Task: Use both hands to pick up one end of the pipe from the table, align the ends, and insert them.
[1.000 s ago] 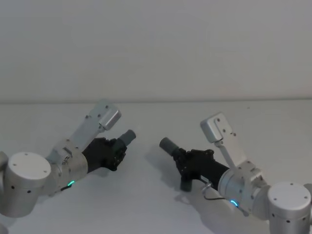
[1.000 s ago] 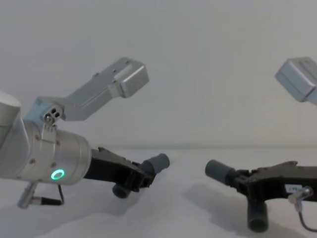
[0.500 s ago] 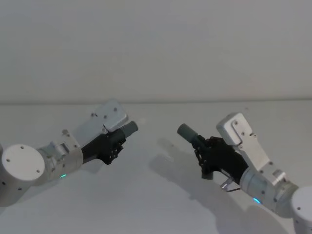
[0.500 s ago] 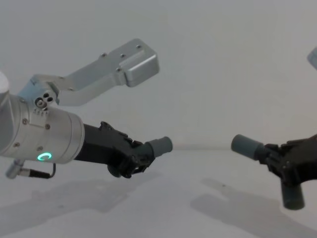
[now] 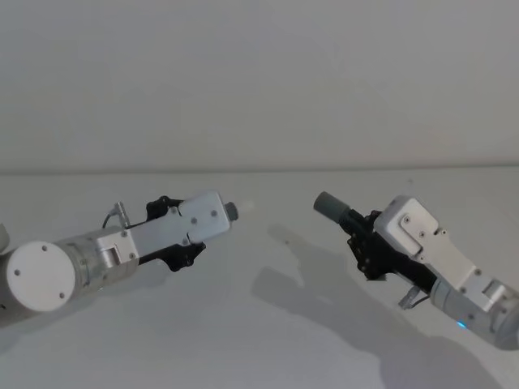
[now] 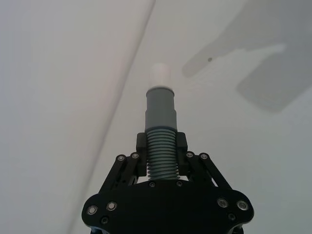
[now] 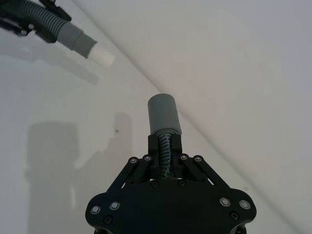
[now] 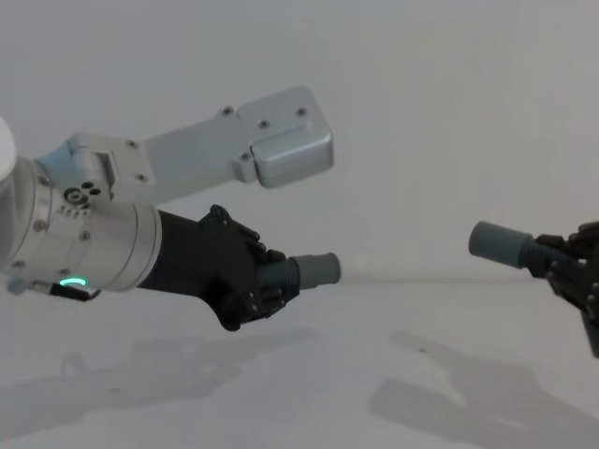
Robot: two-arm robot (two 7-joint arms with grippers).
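My left gripper [image 6: 161, 147] clamps the white-tipped piece [image 6: 160, 108], my right gripper [image 7: 164, 146] the socket piece [image 7: 163, 113], both above the table's [image 5: 268, 332] middle. Pickup is done; the ends face each other, well apart, with aligning and insertion left.

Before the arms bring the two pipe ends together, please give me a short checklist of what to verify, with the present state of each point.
1. Left black two-fingered claw shut on the ribbed part of the dark grey tube piece with white tip: ok.
2. Right black two-fingered claw shut on the dark grey tube piece with plain socket: ok.
3. Both pieces lifted off the plain white table: ok.
4. White tip and socket on one line: not ok; in the chest view the socket sits higher.
5. Gap between the ends free: ok.
6. Socket bore clear inside: cannot tell.
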